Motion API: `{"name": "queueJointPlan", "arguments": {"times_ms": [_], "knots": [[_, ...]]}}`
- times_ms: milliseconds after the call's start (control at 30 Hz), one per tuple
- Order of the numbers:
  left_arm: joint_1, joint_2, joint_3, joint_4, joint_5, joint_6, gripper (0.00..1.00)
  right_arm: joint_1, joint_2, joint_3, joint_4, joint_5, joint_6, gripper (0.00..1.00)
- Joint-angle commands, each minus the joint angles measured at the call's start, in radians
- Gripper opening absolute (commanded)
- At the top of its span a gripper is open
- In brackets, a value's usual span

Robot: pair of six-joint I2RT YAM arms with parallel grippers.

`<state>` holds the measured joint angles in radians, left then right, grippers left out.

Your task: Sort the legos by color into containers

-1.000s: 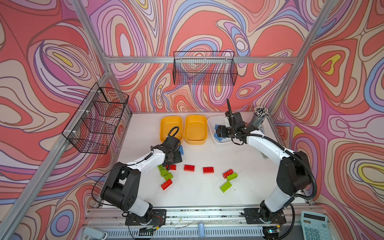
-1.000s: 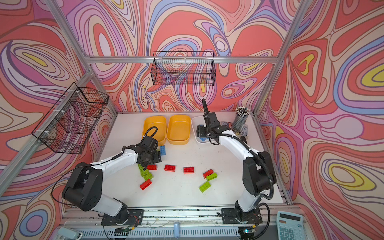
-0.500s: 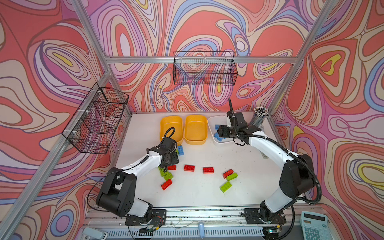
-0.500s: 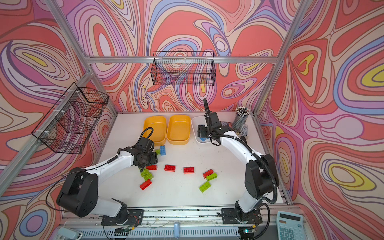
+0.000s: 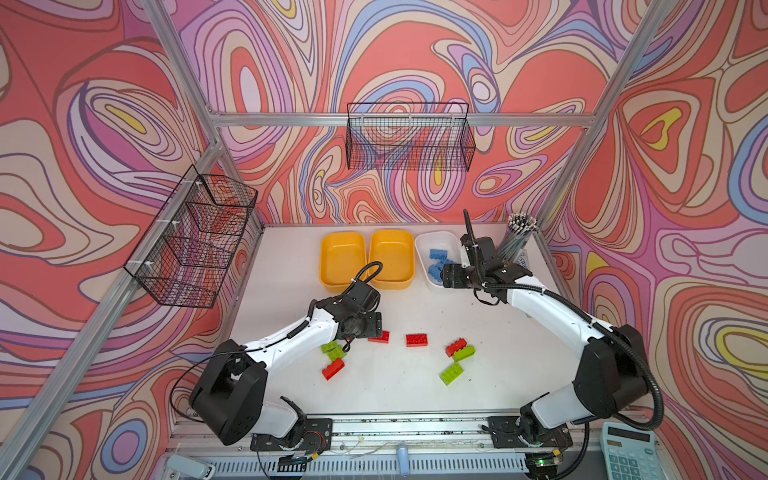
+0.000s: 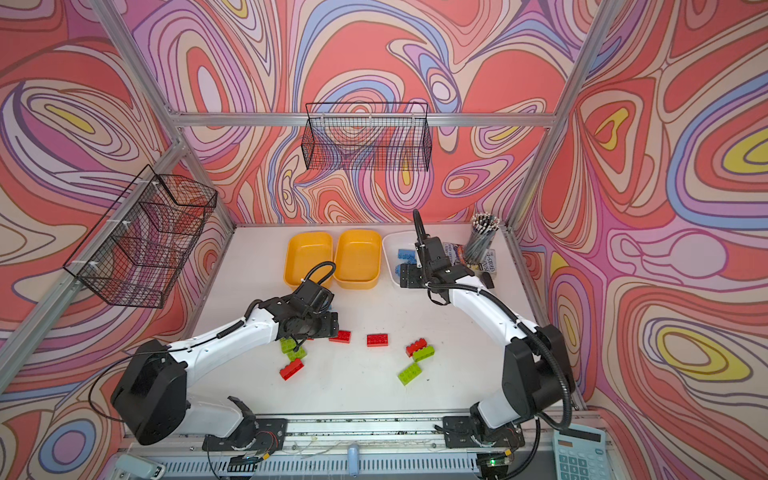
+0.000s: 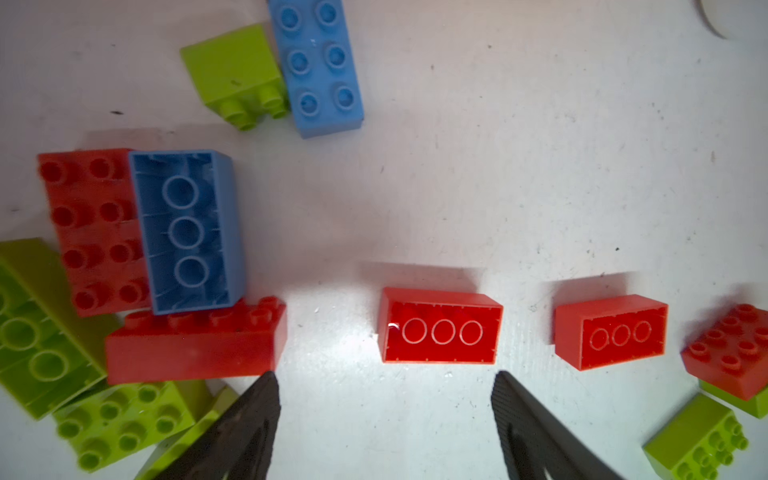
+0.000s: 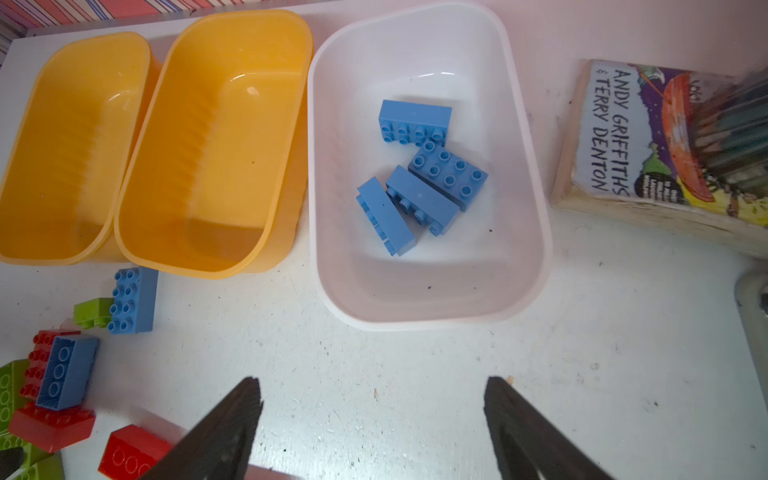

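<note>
Left wrist: red lego (image 7: pixel 440 328) beyond fingers (image 7: pixel 251 424)

- left arm (image 5: pixel 286 345) and right arm (image 5: pixel 548 307): white shell links are joined by black joint housings
- bulky black shoulder blocks (image 5: pixel 228 399) are mounted over flat black base plates (image 5: pixel 320 430)
- ribbed black hose (image 5: pixel 658 399) is run along the right arm; a shorter looped hose (image 5: pixel 370 268) is fitted on the left
- thin black cable (image 5: pixel 173 388) is strung beside the left shoulder
- left gripper (image 7: pixel 384 374) and right gripper (image 8: pixel 372 380): black tapered fingers (image 7: pixel 523 419) with fine ridged faces are seen
</note>
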<state>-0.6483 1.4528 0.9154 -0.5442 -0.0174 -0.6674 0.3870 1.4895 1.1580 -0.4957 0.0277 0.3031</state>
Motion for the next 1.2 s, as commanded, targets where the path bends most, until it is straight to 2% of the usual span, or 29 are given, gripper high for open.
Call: {"name": "queueJointPlan", "arguments": {"times_ms": [0, 233, 467, 900, 1167], "knots": [[-0.044, 0.057, 0.040, -0.012, -0.002, -0.029, 0.90, 0.002, -0.069, -0.040, -0.021, 0.020, 0.013, 0.92], [-0.088, 0.152, 0.065, 0.025, 0.003, -0.076, 0.92, 0.002, -0.145, -0.089, -0.034, 0.025, 0.021, 0.98], [-0.100, 0.216, 0.060, 0.056, -0.009, -0.075, 0.91, 0.003, -0.172, -0.103, -0.046, 0.028, 0.021, 0.98], [-0.099, 0.295, 0.115, 0.031, -0.046, -0.007, 0.78, 0.003, -0.155, -0.095, -0.058, 0.035, 0.024, 0.98], [-0.100, 0.302, 0.119, -0.021, -0.048, -0.020, 0.64, 0.002, -0.153, -0.084, -0.057, 0.033, 0.028, 0.98]]}}
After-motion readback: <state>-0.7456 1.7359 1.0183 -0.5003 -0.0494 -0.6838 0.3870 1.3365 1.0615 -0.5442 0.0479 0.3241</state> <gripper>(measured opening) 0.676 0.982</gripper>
